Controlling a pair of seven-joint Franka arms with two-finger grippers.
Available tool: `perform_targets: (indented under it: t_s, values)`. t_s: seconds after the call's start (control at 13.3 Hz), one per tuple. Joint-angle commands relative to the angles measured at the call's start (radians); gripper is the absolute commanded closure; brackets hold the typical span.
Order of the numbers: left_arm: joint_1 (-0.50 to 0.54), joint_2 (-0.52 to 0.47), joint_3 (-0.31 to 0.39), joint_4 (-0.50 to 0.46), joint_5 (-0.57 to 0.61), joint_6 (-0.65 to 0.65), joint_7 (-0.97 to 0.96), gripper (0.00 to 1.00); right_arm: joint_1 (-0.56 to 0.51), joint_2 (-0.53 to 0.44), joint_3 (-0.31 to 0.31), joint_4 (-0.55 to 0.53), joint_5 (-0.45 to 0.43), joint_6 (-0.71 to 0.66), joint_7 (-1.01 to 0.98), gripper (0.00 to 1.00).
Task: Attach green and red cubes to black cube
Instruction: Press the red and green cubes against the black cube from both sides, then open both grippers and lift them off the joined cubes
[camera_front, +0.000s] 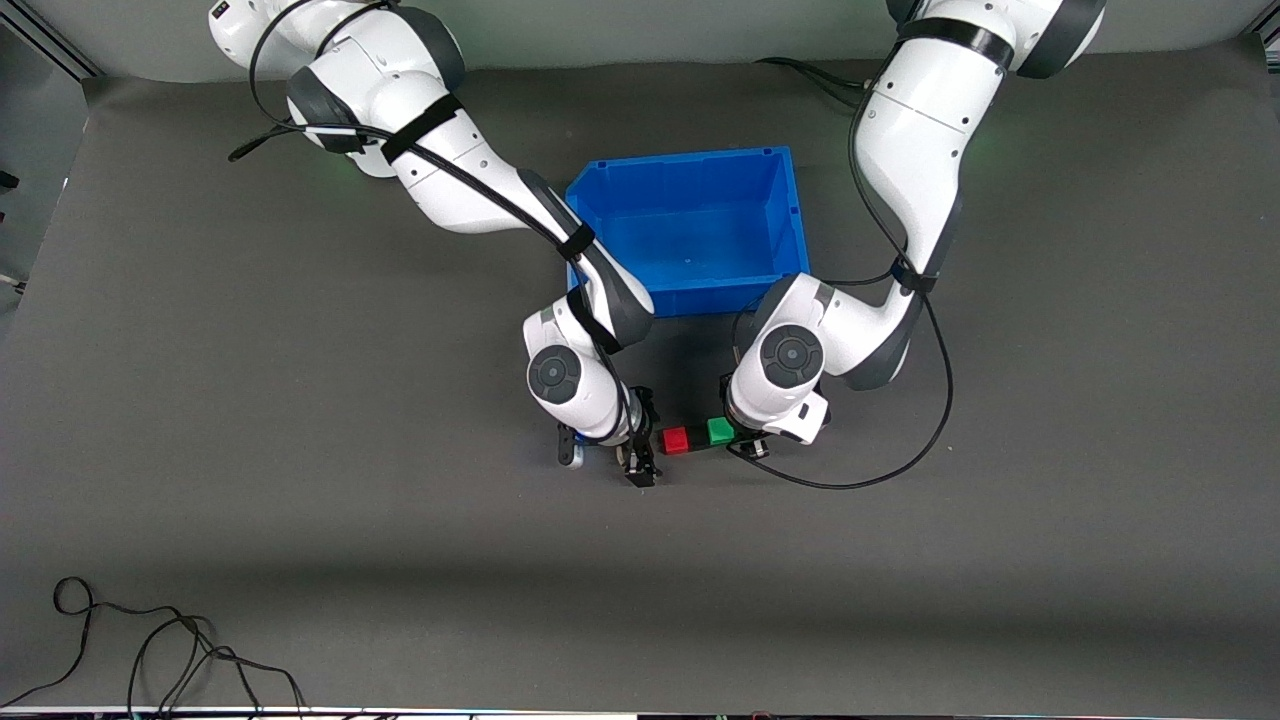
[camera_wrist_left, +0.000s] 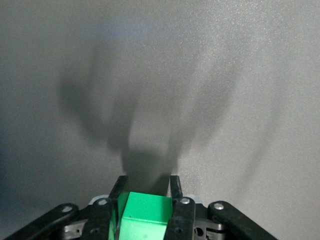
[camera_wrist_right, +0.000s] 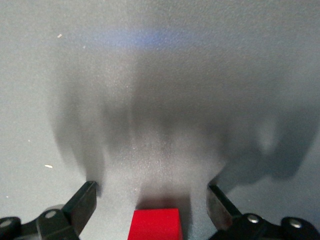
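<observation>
A red cube (camera_front: 676, 440) and a green cube (camera_front: 720, 431) stand in a row on the dark table, nearer the front camera than the blue bin. A dark block, which looks like the black cube (camera_front: 698, 438), sits between them. My left gripper (camera_front: 737, 438) is low at the row's end toward the left arm and shut on the green cube (camera_wrist_left: 146, 212), whose sides its fingers (camera_wrist_left: 175, 186) press. My right gripper (camera_front: 642, 438) is open at the row's other end. The red cube (camera_wrist_right: 155, 224) lies between its spread fingers (camera_wrist_right: 86, 196), touching neither. The black cube is hidden in both wrist views.
A large blue bin (camera_front: 700, 160) stands farther from the front camera than the cubes, between the two arms. The left arm's black cable (camera_front: 900, 470) loops over the table beside its wrist. A loose cable (camera_front: 150, 650) lies near the front edge toward the right arm's end.
</observation>
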Motion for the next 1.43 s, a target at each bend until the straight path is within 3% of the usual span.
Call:
perform_targets:
  t_s: [0.0, 0.15, 0.3, 0.38, 0.45, 0.67, 0.9, 1.35]
  values:
    - [-0.007, 0.032, 0.004, 0.027, 0.007, -0.001, -0.023, 0.98, 0.014, 0.026, -0.007, 0.043, -0.028, 0.002, 0.042, 0.02]
    - [-0.009, 0.035, 0.004, 0.027, 0.011, -0.001, -0.023, 0.88, 0.014, 0.027, -0.006, 0.045, -0.028, 0.002, 0.042, 0.02]
    - [-0.009, 0.035, 0.004, 0.033, 0.016, -0.001, -0.018, 0.39, 0.014, 0.026, -0.006, 0.049, -0.028, 0.002, 0.045, 0.02]
    - [-0.009, 0.035, 0.004, 0.035, 0.016, -0.003, -0.015, 0.08, 0.014, 0.024, -0.004, 0.051, -0.028, 0.002, 0.045, 0.02]
    - [-0.007, 0.031, 0.004, 0.038, 0.016, -0.004, -0.012, 0.00, 0.014, 0.024, -0.004, 0.054, -0.028, 0.002, 0.045, 0.02]
    - [-0.003, 0.011, 0.005, 0.043, 0.017, -0.033, -0.006, 0.00, 0.014, 0.009, -0.006, 0.057, -0.031, -0.006, 0.045, 0.00]
    - [0.011, -0.079, 0.012, 0.035, 0.030, -0.142, 0.038, 0.00, 0.005, -0.052, -0.010, 0.049, -0.034, -0.016, 0.039, 0.00]
    - [0.100, -0.308, 0.012, -0.029, 0.030, -0.427, 0.380, 0.00, -0.057, -0.267, -0.064, 0.048, -0.067, -0.387, -0.118, 0.00]
